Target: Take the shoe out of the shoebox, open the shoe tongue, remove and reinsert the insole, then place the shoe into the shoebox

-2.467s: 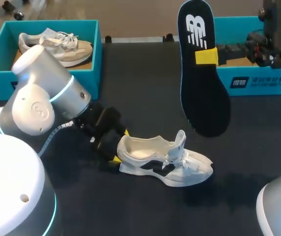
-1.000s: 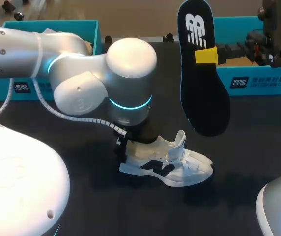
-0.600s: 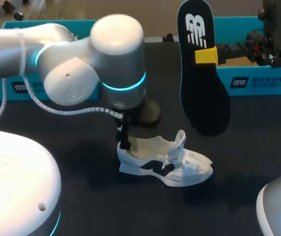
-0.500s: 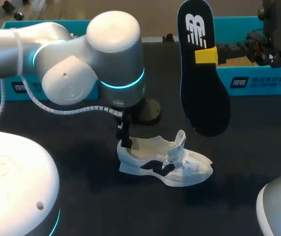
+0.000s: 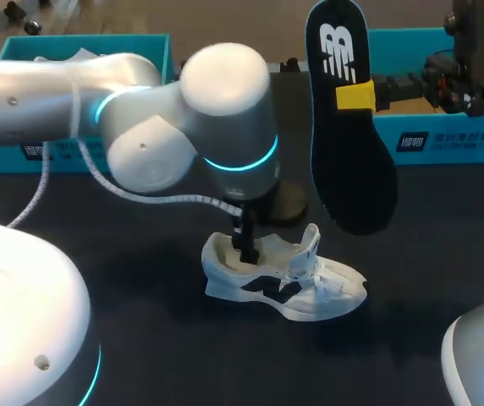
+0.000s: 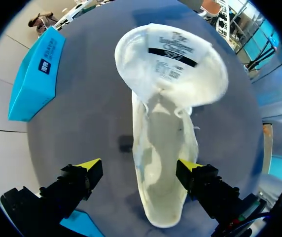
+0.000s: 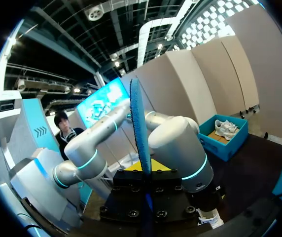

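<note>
First half looks done. The shoe [image 5: 297,283] is out of its box and sits on the black table [image 5: 140,338] around mid-scene, toe to the right, tongue [image 5: 310,241] flipped up. The insole [image 5: 352,178] is out too. The right gripper [image 5: 356,96] has it pinched near its upper end and holds it upright in the air, just far-right of the shoe, in front of the teal shoebox [image 5: 445,139] on the far right. What's left, by the look of it: slide the insole back in, then box the shoe.

The left gripper [image 5: 244,243] hangs straight down at the shoe's heel opening. In the head view the bulky wrist hides most of it, so no telling how it stands. The left wrist view answers that. The fingers [image 6: 89,166] are spread wide with the heel end of the shoe [image 6: 156,148] between them, one tip well clear and the other right at the collar; touching or not, can't tell. That view also shows the inside bare and the tongue [image 6: 173,59] folded wide open. The right wrist view only catches the insole [image 7: 141,123] edge-on, a thin blue sliver rising out of its gripper.
</note>
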